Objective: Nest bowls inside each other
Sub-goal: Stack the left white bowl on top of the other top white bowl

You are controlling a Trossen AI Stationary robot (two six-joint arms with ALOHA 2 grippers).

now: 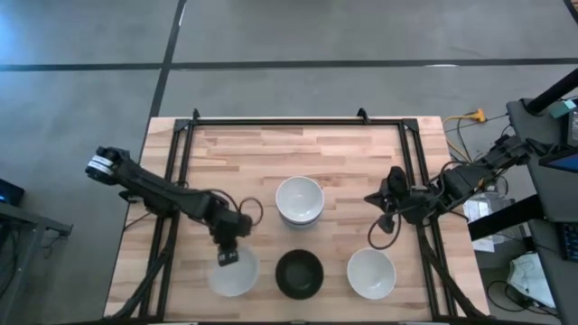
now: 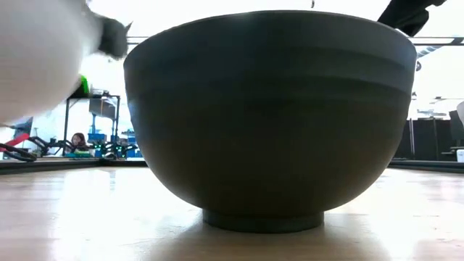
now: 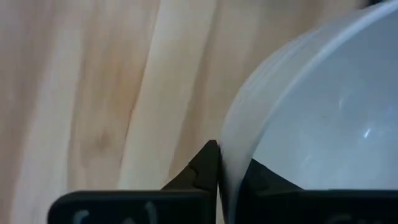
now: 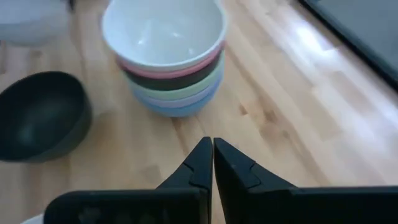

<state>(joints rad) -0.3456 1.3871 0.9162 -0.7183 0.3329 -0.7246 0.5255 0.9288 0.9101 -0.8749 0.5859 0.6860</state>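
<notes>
A stack of bowls (image 1: 299, 200) stands mid-table: white on top (image 4: 163, 31), then pink, black, mint green, lavender and blue. Along the near edge stand a white bowl (image 1: 233, 273), a black bowl (image 1: 299, 273) and another white bowl (image 1: 371, 273). My left gripper (image 1: 228, 255) is shut on the far rim of the near-left white bowl. My right gripper (image 4: 212, 155) hangs shut and holds nothing, above the table to the right of the stack (image 1: 377, 200). My left gripper pinches the white bowl's rim (image 3: 227, 155) at the bowl's far side, one finger (image 3: 208, 167) outside the wall and the other inside. The fingers slant down from above. The bowl is upright; whether its foot rests on the table, I cannot tell.
A black metal frame (image 1: 298, 121) runs along the table's far edge and both sides. Bare wood lies between the stack and the far edge. Cables and equipment (image 1: 506, 181) sit beyond the right side. In the low view the black bowl (image 2: 268, 116) fills most of the picture.
</notes>
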